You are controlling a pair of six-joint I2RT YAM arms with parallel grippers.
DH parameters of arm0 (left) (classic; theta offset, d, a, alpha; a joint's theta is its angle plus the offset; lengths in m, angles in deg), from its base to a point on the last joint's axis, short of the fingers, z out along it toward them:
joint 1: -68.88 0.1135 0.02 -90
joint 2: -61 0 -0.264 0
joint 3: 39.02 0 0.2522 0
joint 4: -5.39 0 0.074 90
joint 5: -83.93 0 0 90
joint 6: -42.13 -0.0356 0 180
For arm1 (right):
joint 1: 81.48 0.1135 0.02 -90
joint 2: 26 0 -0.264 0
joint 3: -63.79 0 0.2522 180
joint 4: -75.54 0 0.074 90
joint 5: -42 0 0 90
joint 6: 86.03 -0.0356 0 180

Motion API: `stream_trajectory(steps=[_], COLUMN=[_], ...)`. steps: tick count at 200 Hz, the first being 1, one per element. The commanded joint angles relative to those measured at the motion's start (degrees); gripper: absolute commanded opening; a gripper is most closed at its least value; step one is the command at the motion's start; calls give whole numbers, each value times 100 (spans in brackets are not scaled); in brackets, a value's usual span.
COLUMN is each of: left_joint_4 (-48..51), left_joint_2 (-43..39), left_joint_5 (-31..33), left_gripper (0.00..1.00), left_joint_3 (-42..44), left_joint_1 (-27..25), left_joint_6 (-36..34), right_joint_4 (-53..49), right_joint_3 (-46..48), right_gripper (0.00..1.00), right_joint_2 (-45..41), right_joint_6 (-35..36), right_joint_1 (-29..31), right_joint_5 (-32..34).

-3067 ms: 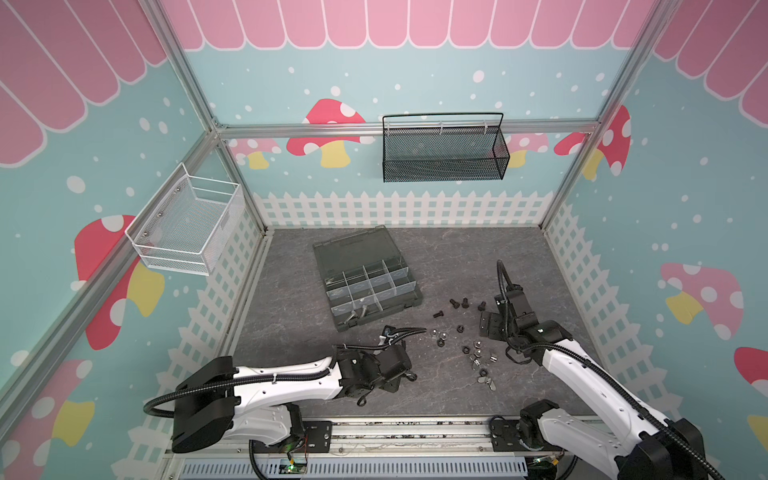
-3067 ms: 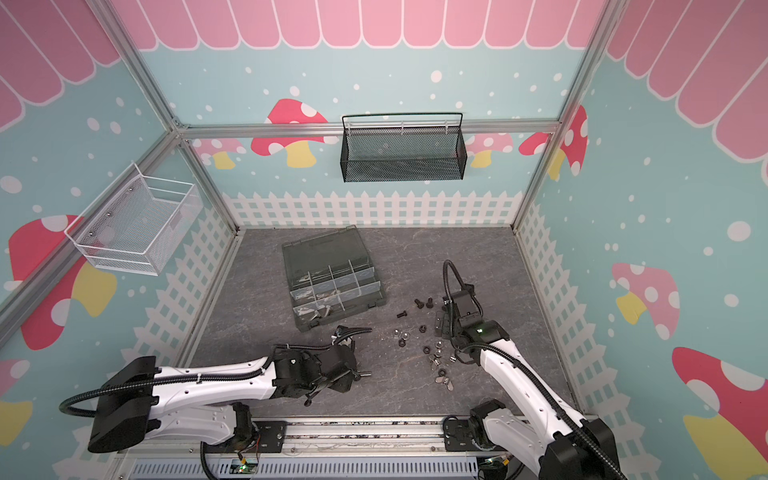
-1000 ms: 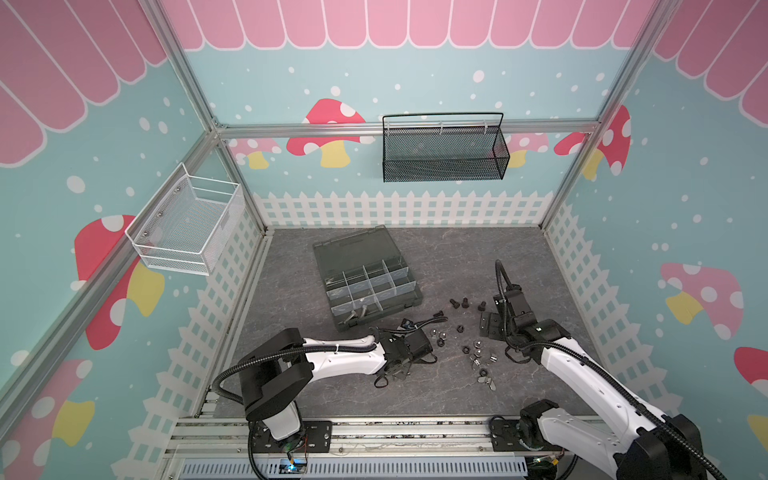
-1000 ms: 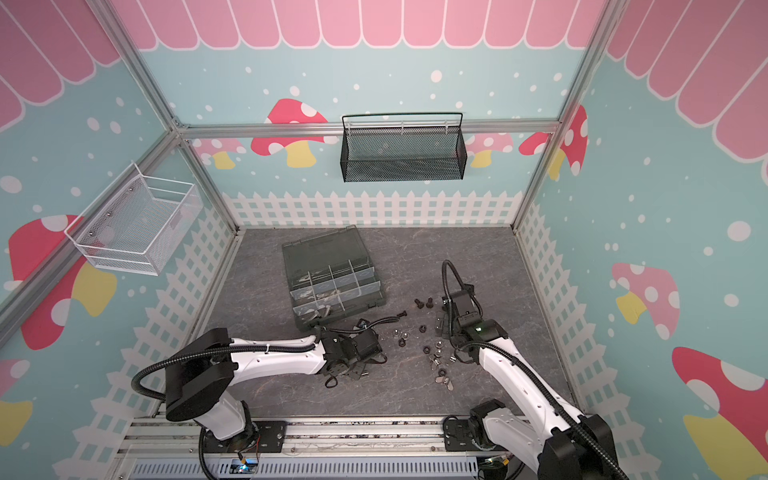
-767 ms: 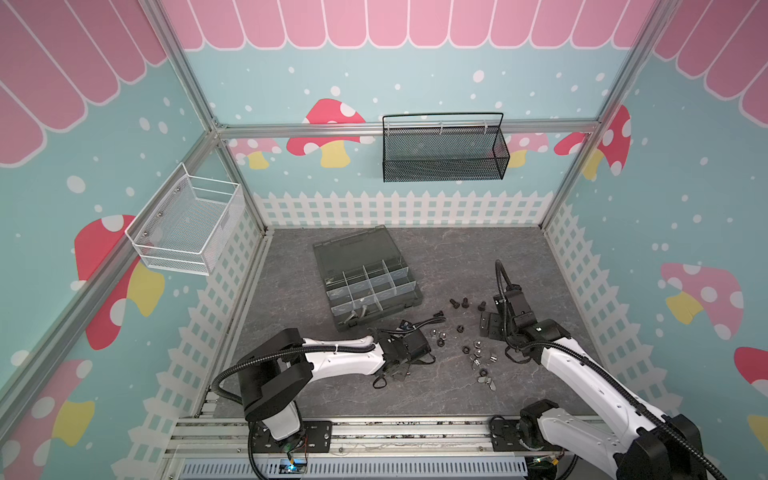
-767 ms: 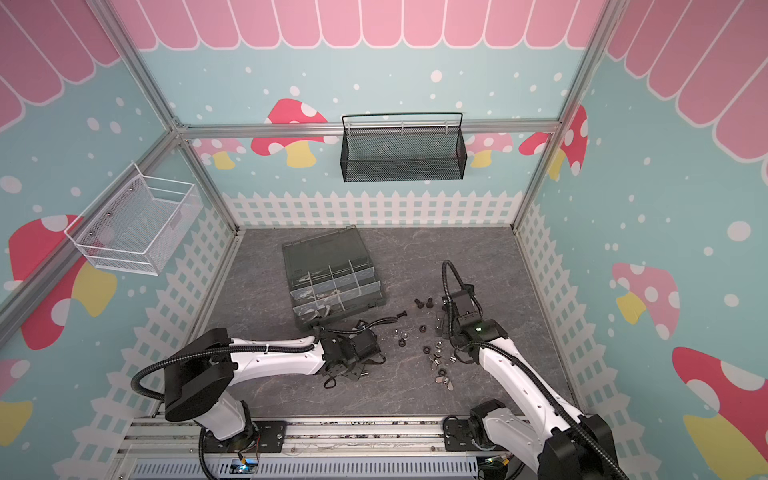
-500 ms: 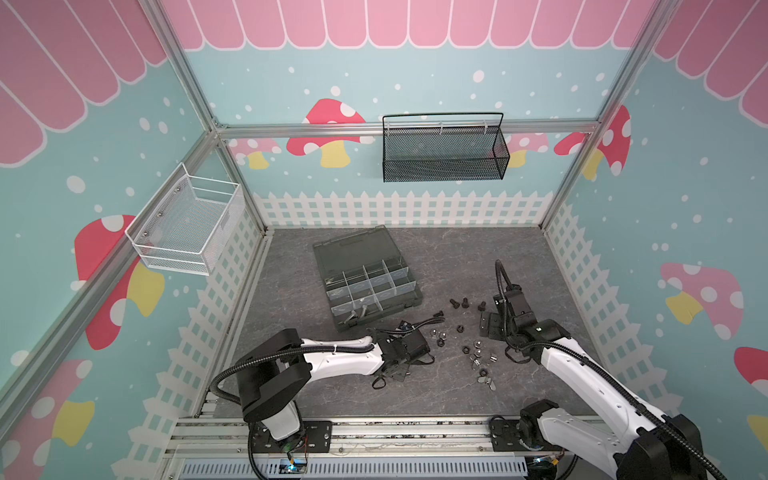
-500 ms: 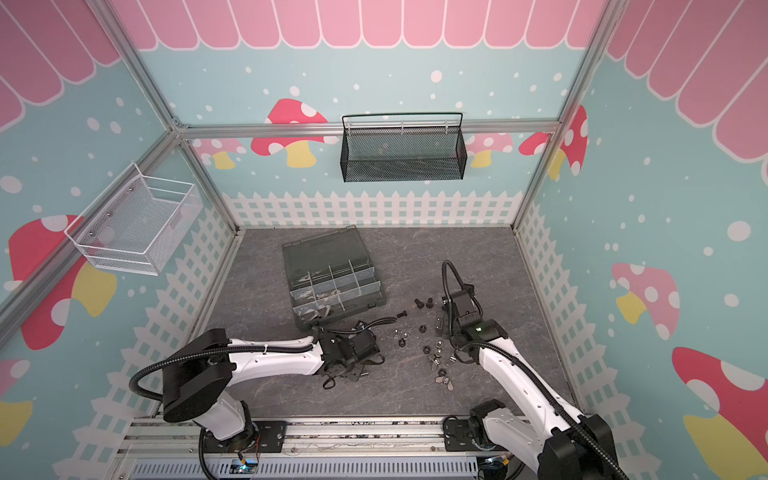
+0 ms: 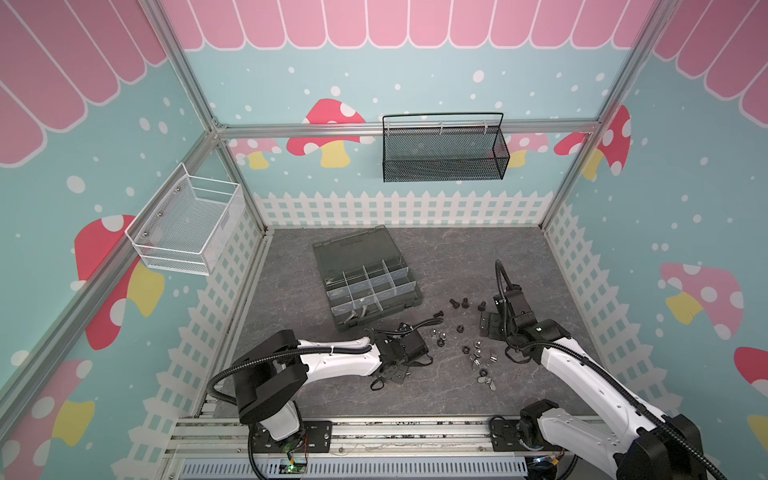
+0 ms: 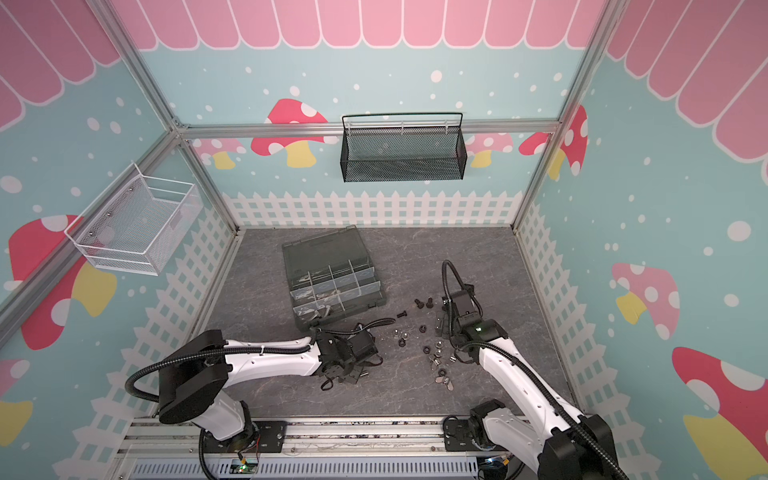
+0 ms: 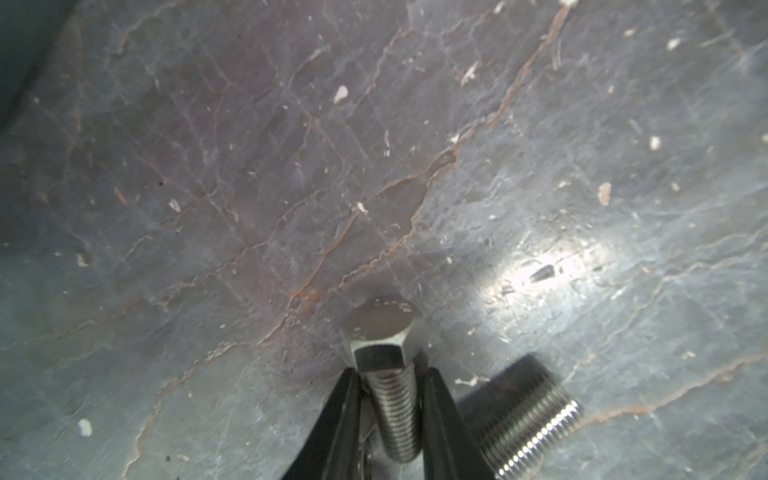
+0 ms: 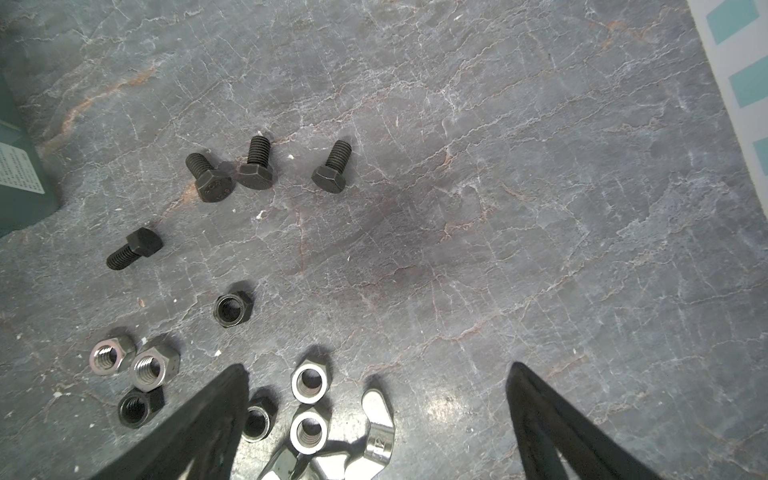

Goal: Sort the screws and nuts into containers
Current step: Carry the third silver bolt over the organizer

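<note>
My left gripper is closing on the threaded shank of a silver hex-head screw lying on the grey floor. A second silver screw lies just beside it. In both top views this gripper is low, in front of the containers of the dark organizer box. My right gripper is open over loose nuts: silver hex nuts, a black nut, a wing nut. Several black screws lie beyond.
A white wire basket hangs on the left wall and a black mesh basket on the back wall. The box lid lies open towards the back. A corner of the box shows in the right wrist view. Fence-print walls ring the floor.
Since about three seconds ago my left arm's elbow has swung to the right while its wrist stayed near the same spot. Over the last second nothing visibly moved. The right arm is still.
</note>
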Motion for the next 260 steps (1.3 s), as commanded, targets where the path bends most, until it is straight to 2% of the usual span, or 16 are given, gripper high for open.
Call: stream_trajectory(steps=[1, 67, 119, 183, 196, 233, 260], left_joint_4=[248, 239, 135, 119, 117, -23, -176], left_joint_2=[193, 293, 322, 148, 54, -281, -425], left_joint_5=[-193, -2, 198, 518, 785, 1235, 1446], left_gripper=[25, 14, 0, 0, 0, 0, 0], left_joint_3=[71, 39, -153, -730, -806, -1108, -1346], left_joint_1=[29, 111, 277, 430, 499, 951, 1392], left_joint_6=[-2, -147, -385, -735, -783, -1220, -1933], right_joint_4=[-81, -90, -93, -68, -68, -59, -59], right_joint_3=[-60, -63, -55, -40, -41, -28, -33], right_gripper=[98, 98, 98, 98, 98, 98, 98], right_joint_2=[6, 19, -85, -143, -158, -205, -172], right_joint_6=[-81, -89, -97, -78, -74, -86, -84], right_joint_1=[43, 43, 43, 45, 43, 43, 43], right_joint_5=[84, 120, 91, 77, 81, 96, 53])
